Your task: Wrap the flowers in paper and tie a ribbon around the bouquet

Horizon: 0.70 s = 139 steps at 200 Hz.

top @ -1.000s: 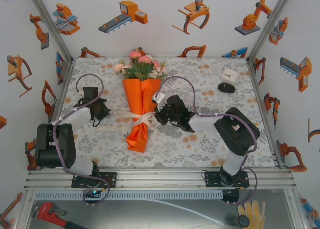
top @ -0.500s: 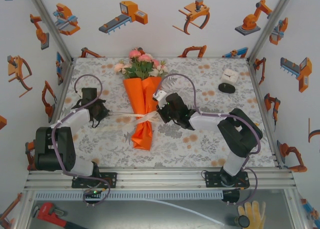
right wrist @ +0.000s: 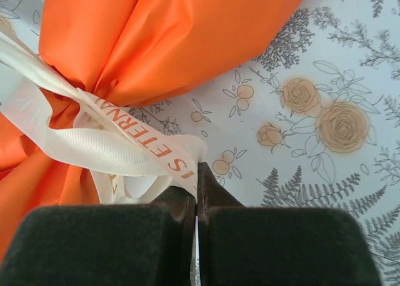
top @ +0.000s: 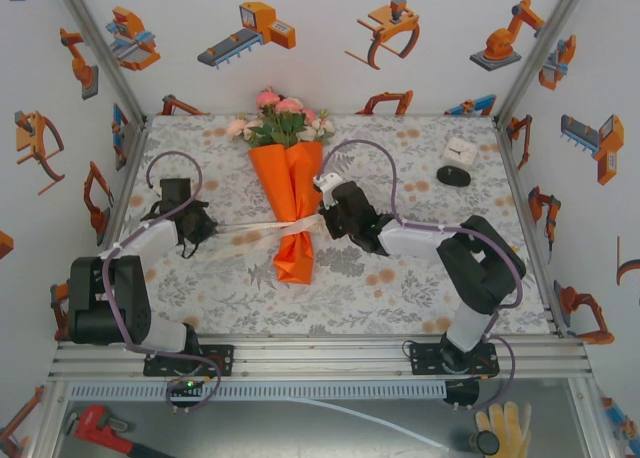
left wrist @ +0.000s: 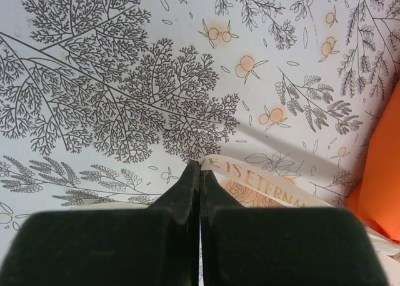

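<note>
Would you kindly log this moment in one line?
left end effector: grips ribbon | right end effector: grips ribbon | ribbon: around bouquet waist

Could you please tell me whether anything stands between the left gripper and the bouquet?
Nothing visible does: the ribbon runs from the left gripper across bare floral cloth to the bouquet.

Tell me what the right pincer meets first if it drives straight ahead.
The right pincer pinches the ribbon; straight beyond it lies the paper at the tied waist, probably the first thing met, though depth is unclear.
</note>
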Each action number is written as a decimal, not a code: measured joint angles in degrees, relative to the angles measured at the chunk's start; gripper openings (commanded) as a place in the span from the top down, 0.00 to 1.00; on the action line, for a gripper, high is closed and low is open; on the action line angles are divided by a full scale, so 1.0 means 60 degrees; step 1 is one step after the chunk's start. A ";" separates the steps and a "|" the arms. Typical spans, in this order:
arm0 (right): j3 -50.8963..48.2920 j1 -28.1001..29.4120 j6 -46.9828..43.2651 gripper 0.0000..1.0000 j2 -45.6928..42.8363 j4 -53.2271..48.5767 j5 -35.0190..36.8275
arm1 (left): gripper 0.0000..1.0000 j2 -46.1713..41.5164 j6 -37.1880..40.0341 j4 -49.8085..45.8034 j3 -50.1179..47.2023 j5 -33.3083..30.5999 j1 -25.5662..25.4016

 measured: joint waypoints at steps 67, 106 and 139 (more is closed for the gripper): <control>0.0000 -0.0095 -0.0076 1.00 -0.0302 0.0091 -0.1377 | 0.44 -0.1920 0.0841 0.0572 -0.0117 0.1435 -0.0219; 0.0117 -0.0193 -0.0645 1.00 -0.0302 0.0098 -0.2561 | 0.45 -0.2375 0.3129 0.0892 0.0856 0.3038 -0.2597; 0.0561 -0.0532 -0.0871 1.00 -0.0295 0.0095 -0.3559 | 0.45 -0.0878 0.4925 0.1650 0.1752 0.5002 -0.3621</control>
